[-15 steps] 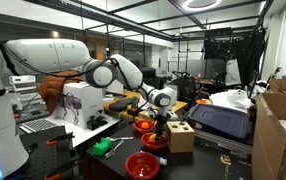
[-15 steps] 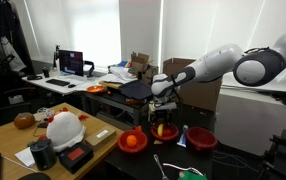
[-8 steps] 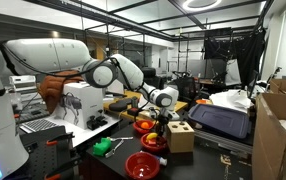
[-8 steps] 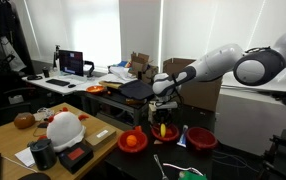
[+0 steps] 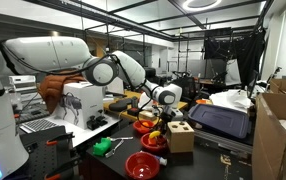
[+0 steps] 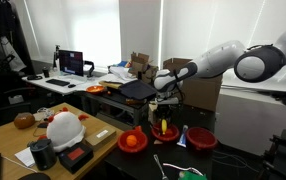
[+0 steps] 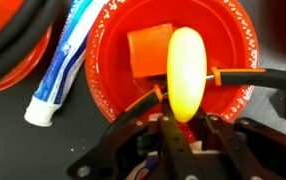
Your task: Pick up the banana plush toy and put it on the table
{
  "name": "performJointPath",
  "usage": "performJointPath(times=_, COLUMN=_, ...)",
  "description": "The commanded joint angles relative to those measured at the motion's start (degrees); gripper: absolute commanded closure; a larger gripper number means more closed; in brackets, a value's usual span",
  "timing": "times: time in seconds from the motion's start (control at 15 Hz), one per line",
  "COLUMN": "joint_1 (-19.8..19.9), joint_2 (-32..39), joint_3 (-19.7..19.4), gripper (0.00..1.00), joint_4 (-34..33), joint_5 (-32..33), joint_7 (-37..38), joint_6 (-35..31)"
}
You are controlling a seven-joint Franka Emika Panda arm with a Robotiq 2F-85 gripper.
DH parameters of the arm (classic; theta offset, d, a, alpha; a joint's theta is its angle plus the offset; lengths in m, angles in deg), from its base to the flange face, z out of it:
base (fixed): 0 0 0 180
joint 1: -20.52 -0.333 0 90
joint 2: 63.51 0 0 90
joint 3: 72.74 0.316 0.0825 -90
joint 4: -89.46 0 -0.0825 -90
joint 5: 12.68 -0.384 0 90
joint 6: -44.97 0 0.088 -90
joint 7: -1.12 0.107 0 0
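Gripping with the gripper (image 7: 188, 120): jaws pinched onto the near tip of the banana plush toy (image 7: 186, 65), which in the wrist view stretches away toward 12 o'clock. Apparently not yet clear of the red bowl (image 7: 111, 88) directly beneath, to judge by the yellow hanging under the fingers in both exterior views. Lift stage, then: pick seemingly made, placement not yet done.

Next, by estimate: lift clear, travel sideways off the bowl, descend to bare table (image 7: 23, 138), and only then let go. Keep height until past the rim. Expect swing or slip under any jerk, given a soft toy held thinly at one end.

Outward from the toy in the wrist view:
- At 10 o'clock, inside the bowl, an orange block (image 7: 148, 50). Partly overlapped by the toy; touching or merely below, cannot tell.
- At 9 o'clock, a toothpaste tube (image 7: 61, 70) lying just beside the rim.
- Further out at 10 o'clock, a second red bowl (image 7: 8, 40) cut by the frame edge.
- At 3 o'clock, a black, orange-banded thing (image 7: 233, 75) crossing the rim. Better avoided as an exit side.

In an exterior view, a wooden box (image 5: 181, 136) near the tool at 4 o'clock and a green plush toy (image 5: 105, 147) well apart at 8 o'clock.

Most open room, by the wrist view: the dark tabletop at 8 o'clock, beyond the tube. Pass over the tube high, then set down short of the table edge.
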Motion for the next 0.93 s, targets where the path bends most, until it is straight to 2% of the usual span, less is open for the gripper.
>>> performJointPath(times=0.0, joint_1=0.76, joint_2=-3.91, joint_3=0.71, gripper=0.95, joint_4=2.63, joint_5=-0.66, joint_7=-0.36, joint_6=3.21)
performJointPath(times=0.4, joint_1=0.44, joint_2=-7.92, joint_3=1.39, gripper=0.95, joint_4=4.77, joint_5=0.05, joint_7=-4.03, joint_6=8.75)
performJointPath(times=0.87, joint_1=-4.44, joint_2=-12.76, joint_3=0.45, gripper=0.95, joint_4=12.00, joint_5=5.44, joint_7=-10.44, joint_6=5.49)
